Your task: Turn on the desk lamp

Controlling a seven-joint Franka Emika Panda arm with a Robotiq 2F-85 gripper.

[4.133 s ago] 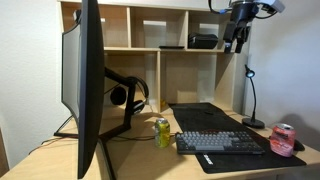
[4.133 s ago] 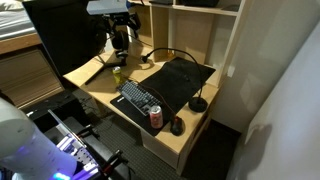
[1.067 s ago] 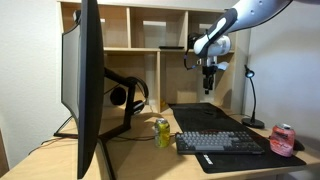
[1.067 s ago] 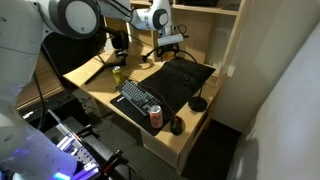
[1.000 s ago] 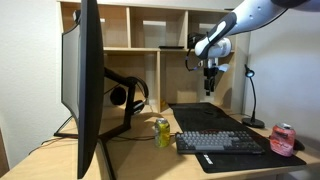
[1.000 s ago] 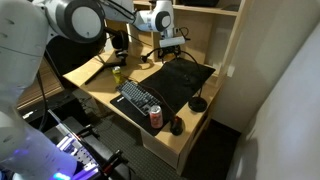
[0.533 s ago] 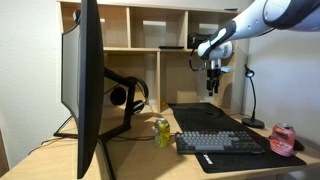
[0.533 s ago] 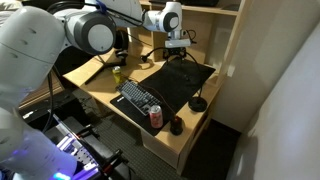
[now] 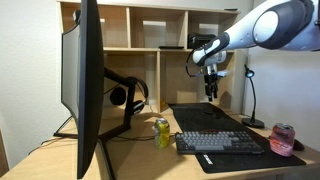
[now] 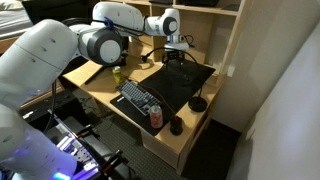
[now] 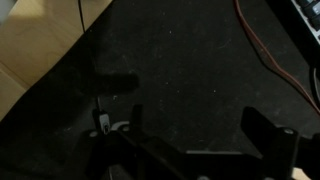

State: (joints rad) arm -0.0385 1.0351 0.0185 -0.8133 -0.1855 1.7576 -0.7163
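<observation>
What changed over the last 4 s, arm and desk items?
The black Robotiq gripper came down from beside the top shelf to hang over the black desk mat, then edged toward the slim black gooseneck desk lamp. It took hold of nothing; its jaws stand open. Lamp, dark keyboard, green can, red can and black headphones stayed put.

The light wooden desk [image 9: 145,160] carries one large black flat monitor [image 9: 88,80], one pair of black headphones [image 9: 128,95] on an angled stand, one black keyboard [image 9: 220,143], one black desk mat [image 9: 195,115] and one slim black gooseneck lamp [image 9: 250,96]. There are two drink cans: a green-and-yellow can [image 9: 162,131] and a red can [image 9: 282,139]. One flat black box [image 9: 203,41] sits on a shelf. The wrist view shows one thin red cable [image 11: 262,50].
</observation>
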